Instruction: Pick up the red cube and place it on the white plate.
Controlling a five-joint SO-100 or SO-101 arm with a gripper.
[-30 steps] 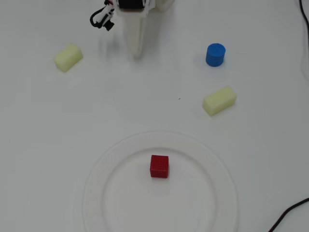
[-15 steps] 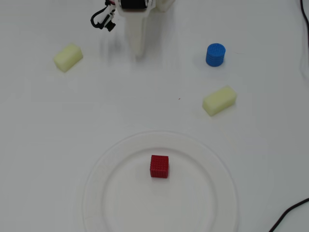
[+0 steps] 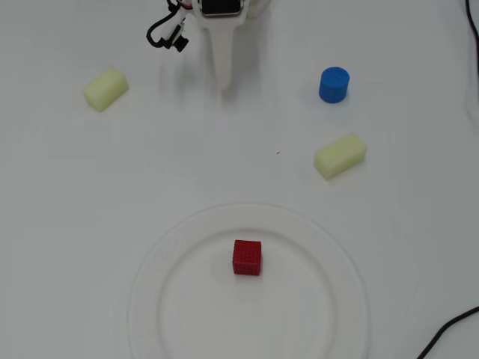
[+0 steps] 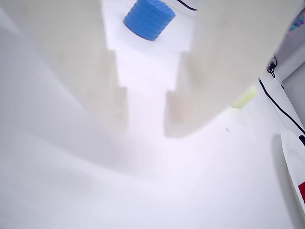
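Observation:
The red cube (image 3: 247, 257) sits on the white plate (image 3: 153, 299), a little above the plate's middle in the overhead view. My gripper (image 3: 223, 91) is far from it at the top of that view, tapered to one tip above the bare table, shut and empty. In the wrist view the two pale fingers (image 4: 71, 71) fill the frame around my gripper (image 4: 145, 131). At that view's right edge, a sliver of the red cube (image 4: 302, 191) and the plate's rim (image 4: 289, 162) show.
A blue cylinder (image 3: 334, 84) stands right of the gripper and also shows in the wrist view (image 4: 148, 19). Pale yellow blocks lie at the left (image 3: 105, 88) and right (image 3: 340, 155). A black cable (image 3: 449, 333) crosses the lower right corner.

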